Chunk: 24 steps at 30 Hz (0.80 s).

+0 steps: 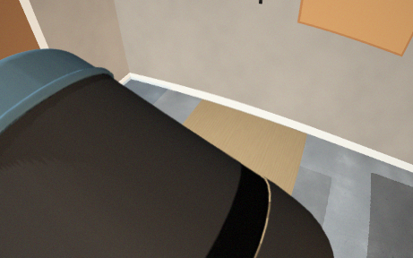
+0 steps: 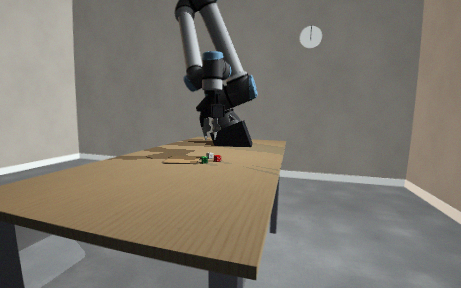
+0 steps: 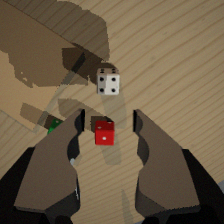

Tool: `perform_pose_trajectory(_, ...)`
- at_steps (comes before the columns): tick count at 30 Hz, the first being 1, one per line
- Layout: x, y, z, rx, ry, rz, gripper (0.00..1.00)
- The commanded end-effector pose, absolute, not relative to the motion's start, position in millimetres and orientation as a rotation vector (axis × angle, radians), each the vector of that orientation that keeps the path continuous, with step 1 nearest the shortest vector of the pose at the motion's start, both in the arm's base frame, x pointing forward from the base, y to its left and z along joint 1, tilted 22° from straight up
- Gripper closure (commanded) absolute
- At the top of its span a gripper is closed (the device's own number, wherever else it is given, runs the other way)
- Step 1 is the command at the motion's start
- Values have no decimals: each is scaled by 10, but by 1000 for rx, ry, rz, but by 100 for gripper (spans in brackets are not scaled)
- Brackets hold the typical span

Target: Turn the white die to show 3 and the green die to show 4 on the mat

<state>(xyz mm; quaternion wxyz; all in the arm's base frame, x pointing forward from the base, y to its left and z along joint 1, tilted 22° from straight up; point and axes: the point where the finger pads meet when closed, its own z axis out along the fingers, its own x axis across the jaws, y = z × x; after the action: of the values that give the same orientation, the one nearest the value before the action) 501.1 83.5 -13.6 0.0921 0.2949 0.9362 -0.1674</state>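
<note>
In the wrist view the white die lies on the wooden table, and its large visible face shows four pips. The red die lies just in front of it, seen through the gap between my fingers. The green die is to the left, mostly hidden by my left finger. My gripper hovers above the dice, narrowed but with a clear gap, holding nothing. In the exterior view the gripper hangs above the white die, green die and red die. The thin tan mat lies just left of the green die.
The arm's dark body fills most of the top view and hides the dice; only a corner of the table shows. A black block-shaped base stands on the table behind the dice. The table's right edge is near.
</note>
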Motion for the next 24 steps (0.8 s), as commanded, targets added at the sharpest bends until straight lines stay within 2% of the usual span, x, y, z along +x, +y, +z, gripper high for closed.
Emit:
perform_pose_trajectory(1,5035,831,-134,878,2777,-497,76)
perform_pose_trajectory(24,5041,804,-205,878,2777,-498,76)
